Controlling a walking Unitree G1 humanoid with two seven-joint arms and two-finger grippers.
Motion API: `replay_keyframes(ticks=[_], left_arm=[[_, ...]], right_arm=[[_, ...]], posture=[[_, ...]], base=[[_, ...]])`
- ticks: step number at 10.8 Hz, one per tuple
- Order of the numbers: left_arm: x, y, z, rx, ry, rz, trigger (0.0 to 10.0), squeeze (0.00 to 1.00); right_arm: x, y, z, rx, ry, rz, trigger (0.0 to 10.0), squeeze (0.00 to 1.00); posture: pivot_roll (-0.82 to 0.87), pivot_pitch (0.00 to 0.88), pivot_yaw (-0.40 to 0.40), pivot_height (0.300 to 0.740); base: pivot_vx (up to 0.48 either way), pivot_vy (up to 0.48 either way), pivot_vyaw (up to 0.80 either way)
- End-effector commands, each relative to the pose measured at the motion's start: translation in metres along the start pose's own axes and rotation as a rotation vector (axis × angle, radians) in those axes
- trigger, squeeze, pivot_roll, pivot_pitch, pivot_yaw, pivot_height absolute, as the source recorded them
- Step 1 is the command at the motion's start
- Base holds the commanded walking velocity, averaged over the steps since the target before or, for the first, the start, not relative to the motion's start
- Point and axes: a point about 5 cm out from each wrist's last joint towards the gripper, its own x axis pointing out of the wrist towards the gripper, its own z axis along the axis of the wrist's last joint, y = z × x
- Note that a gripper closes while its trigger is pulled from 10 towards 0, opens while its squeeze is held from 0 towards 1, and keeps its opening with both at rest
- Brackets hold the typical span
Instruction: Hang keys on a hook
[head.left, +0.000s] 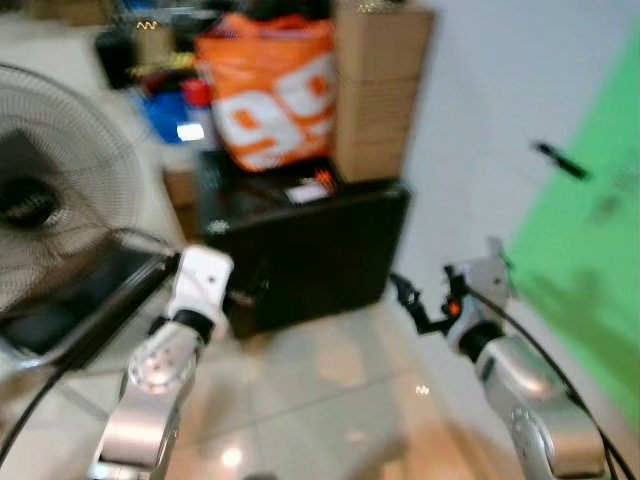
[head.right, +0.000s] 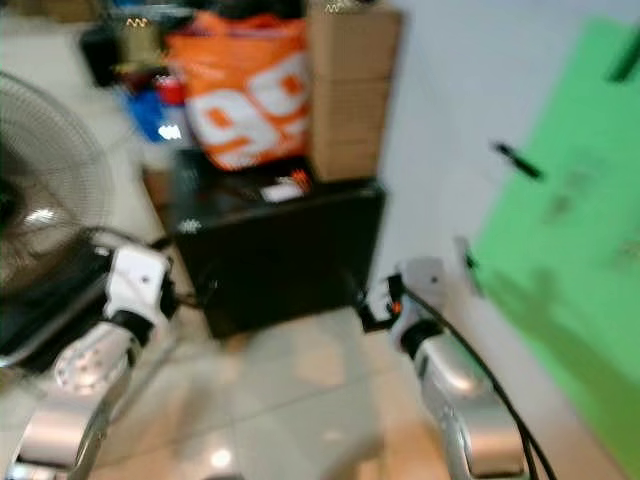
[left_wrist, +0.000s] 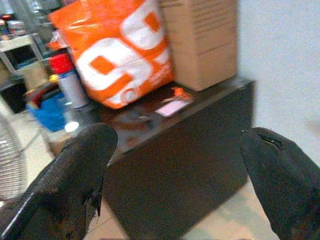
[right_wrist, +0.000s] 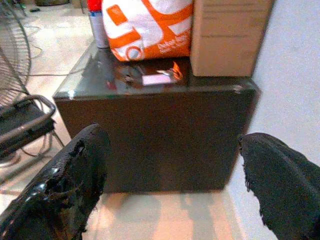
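Observation:
A small cluttered bunch with an orange tag (right_wrist: 172, 72), possibly the keys, lies beside a pale card on top of a black cabinet (head.left: 330, 250). It is too blurred to be sure. A black hook (head.left: 560, 160) sticks out of the white wall to the right, next to a green panel (head.left: 590, 270). My left gripper (left_wrist: 175, 145) is open and empty, held low in front of the cabinet's left part. My right gripper (right_wrist: 170, 145) is also open and empty, held in front of the cabinet's right corner, near the wall.
An orange and white bag (head.left: 270, 95) and stacked cardboard boxes (head.left: 375, 90) stand on the cabinet. A standing fan (head.left: 50, 200) and a dark metal frame (right_wrist: 25, 122) are at the left. Pale tiled floor (head.left: 330, 390) lies between me and the cabinet.

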Motion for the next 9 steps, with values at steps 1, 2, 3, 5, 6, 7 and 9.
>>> replay_keyframes(ticks=[1, 2, 3, 5, 6, 7, 9], left_arm=[[0.000, 0.005, 0.004, 0.009, -0.009, 0.010, 10.0, 0.00], [0.001, 0.005, 0.004, 0.008, -0.009, 0.010, 10.0, 0.00], [0.001, 0.007, 0.003, 0.007, -0.006, 0.008, 10.0, 0.00], [0.002, 0.008, 0.002, 0.010, -0.005, 0.003, 10.0, 0.00], [0.003, 0.008, 0.002, 0.011, -0.005, 0.003, 10.0, 0.00], [0.004, 0.009, 0.003, 0.012, -0.005, 0.002, 10.0, 0.00], [0.007, 0.010, 0.003, 0.017, -0.007, -0.005, 10.0, 0.00]], right_arm=[[0.003, 0.004, 0.003, -0.006, -0.003, 0.009, 10.0, 1.00], [0.003, 0.003, 0.003, -0.009, -0.004, -0.003, 10.0, 1.00], [0.003, 0.000, 0.003, -0.020, -0.003, -0.030, 10.0, 1.00], [0.003, -0.004, 0.001, -0.026, 0.007, -0.070, 10.0, 1.00], [0.003, -0.005, 0.000, -0.021, 0.003, -0.080, 10.0, 1.00], [0.003, -0.007, 0.001, -0.016, -0.002, -0.091, 10.0, 1.00], [0.003, -0.012, 0.001, -0.015, -0.009, -0.138, 10.0, 1.00]], posture=[[-0.06, 0.000, -0.010, 0.740], [-0.06, 0.000, -0.008, 0.740], [-0.06, 0.000, -0.004, 0.740], [-0.06, 0.000, -0.001, 0.740], [-0.06, 0.000, 0.002, 0.740], [-0.06, 0.000, 0.003, 0.740], [-0.07, 0.000, 0.009, 0.740]], base=[[0.311, 0.000, 0.00], [0.315, 0.000, 0.00], [0.322, 0.000, 0.00], [0.324, 0.000, 0.00], [0.326, 0.000, 0.00], [0.326, 0.000, 0.00], [0.328, 0.000, 0.00]])
